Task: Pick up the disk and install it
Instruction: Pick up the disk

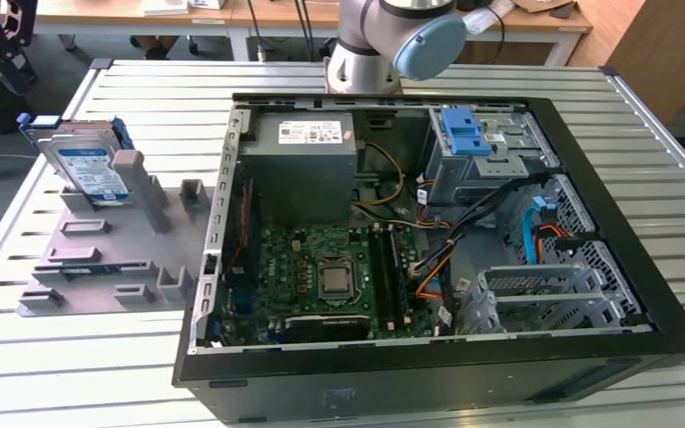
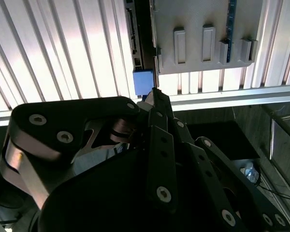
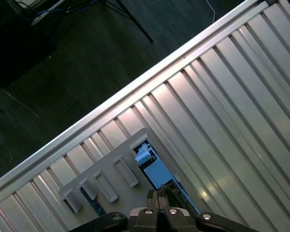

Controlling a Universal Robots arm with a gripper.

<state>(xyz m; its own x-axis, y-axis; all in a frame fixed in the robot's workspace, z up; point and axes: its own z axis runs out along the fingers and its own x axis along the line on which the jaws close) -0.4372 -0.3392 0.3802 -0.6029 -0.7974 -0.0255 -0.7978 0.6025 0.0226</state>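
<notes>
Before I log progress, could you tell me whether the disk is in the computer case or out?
Out: the disk stands upright in the grey holder, on the exterior view's left of the open case.

the exterior view stands high off the arm and looks down at an angle on the whole slatted table [image 1: 69, 374], with the open computer case [image 1: 438, 370] nearest. both wrist views look down from well above, past the gripper [image 3: 158, 195] [image 2: 154, 94]. all three views share the grey holder [image 1: 117, 259] [image 2: 193, 19] [image 3: 99, 169] and the slats beside it.
</notes>
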